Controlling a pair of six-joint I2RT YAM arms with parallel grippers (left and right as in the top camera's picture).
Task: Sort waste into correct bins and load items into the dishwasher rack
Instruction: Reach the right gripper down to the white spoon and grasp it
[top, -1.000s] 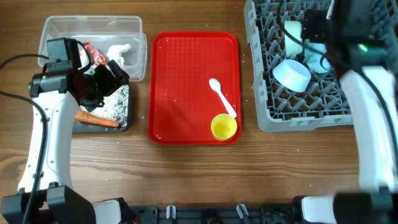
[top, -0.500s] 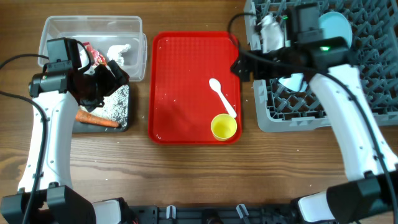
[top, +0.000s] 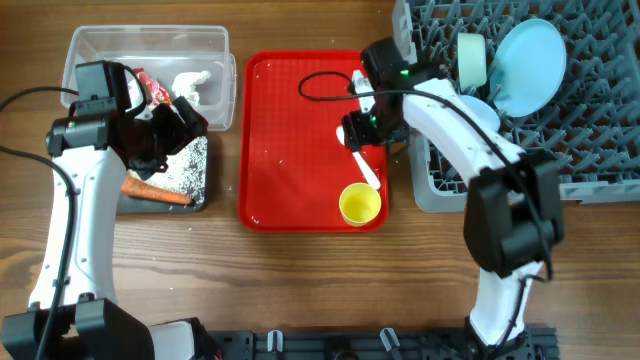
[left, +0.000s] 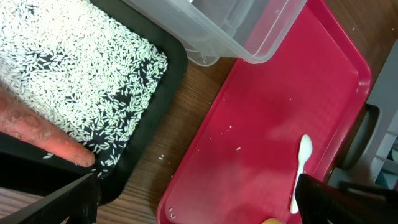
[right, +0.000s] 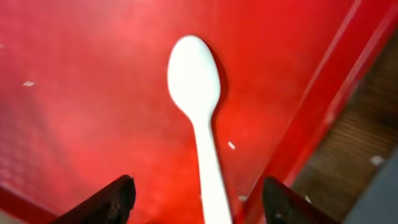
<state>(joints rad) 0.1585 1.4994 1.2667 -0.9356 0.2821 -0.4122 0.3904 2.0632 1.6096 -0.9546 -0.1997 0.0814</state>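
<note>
Loading step now: the right gripper (right: 198, 200) hangs low over the white spoon (right: 196, 93) on the red tray (top: 290, 140). Its jaws are apart with the handle lying between them, not clamped. Next call, I'd say: squeeze that thin handle squarely, then lift toward the rack (top: 590, 120). The left gripper (left: 199, 199) hovers wide open above the black tray (left: 165, 87).

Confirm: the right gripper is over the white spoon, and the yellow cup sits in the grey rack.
Not quite: the overhead view shows the yellow cup on the red tray, near the white spoon, not in the rack. The rest holds.
</note>
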